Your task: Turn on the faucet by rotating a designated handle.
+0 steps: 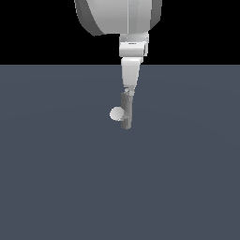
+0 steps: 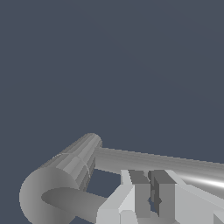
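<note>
The gripper [image 2: 151,192] has its fingers [image 2: 140,197] nearly together, only a thin slit between them, with nothing clamped inside. It sits just above the faucet [image 1: 125,112], whose handle [image 2: 166,164] passes right beside the fingertips on the grey floor [image 1: 56,178].
</note>
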`<state>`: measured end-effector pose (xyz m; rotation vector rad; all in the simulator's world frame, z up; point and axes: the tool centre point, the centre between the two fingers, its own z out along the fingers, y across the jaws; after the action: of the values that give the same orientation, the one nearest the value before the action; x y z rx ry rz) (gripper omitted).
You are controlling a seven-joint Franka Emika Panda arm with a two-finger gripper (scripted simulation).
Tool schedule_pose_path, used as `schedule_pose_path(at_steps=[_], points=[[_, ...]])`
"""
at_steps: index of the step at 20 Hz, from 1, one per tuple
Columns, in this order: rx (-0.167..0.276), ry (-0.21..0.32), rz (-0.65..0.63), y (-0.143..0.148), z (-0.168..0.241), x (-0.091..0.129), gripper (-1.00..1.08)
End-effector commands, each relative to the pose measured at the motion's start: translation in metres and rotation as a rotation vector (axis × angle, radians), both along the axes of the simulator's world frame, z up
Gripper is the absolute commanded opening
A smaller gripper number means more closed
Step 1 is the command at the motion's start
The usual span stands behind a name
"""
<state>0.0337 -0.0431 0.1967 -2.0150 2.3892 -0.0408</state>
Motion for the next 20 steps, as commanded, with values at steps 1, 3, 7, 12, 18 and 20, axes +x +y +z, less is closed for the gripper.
schedule_pose_path(at_steps=[1,3,7,12,18,20], points=[[0.008,0.024,0.038,0.042,-0.013,-0.004,-1.00],[0.009,0.029,0.040,0.055,-0.015,-0.005,-1.00],[0.003,0.004,-0.004,0.026,-0.002,0.006,-1.00],[0.005,0.011,0.008,0.047,-0.006,0.018,-1.00],[0.007,0.019,0.022,0.071,-0.010,0.032,-1.00],[0.007,0.021,0.027,0.078,-0.011,0.036,-1.00]])
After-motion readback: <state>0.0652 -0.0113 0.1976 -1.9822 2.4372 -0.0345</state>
